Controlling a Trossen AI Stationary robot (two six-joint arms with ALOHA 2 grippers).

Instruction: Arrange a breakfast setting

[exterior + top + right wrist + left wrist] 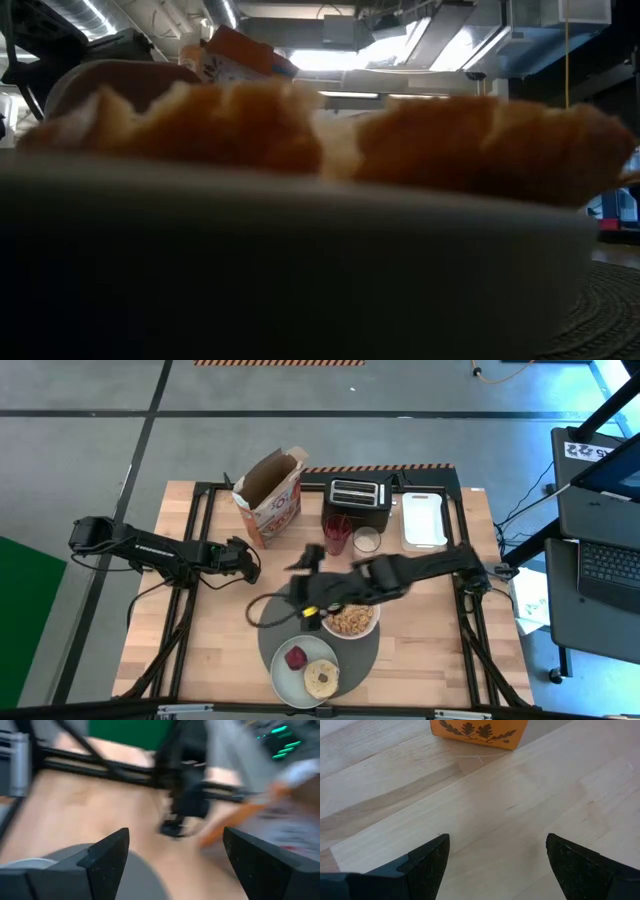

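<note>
A round dark-grey placemat (352,656) lies at the table's near middle. On its far part stands a white bowl (351,622) filled with cereal. On its near left lies a pale mint plate (290,678) with a bagel (322,678) and a red fruit (295,657). The plate's rim (300,270) and the bagel (300,125) fill the low view. My right gripper (298,582) (175,865) hangs open and blurred above the table, left of the bowl, holding nothing. My left gripper (248,560) (497,865) rests open over bare wood near the cereal box.
An open orange cereal box (270,495) (479,729) stands at the far left. To its right come a black toaster (358,502), a red cup (337,536), a small white cup (367,540) and a white tray (424,520). Bare wood lies at the near left and near right.
</note>
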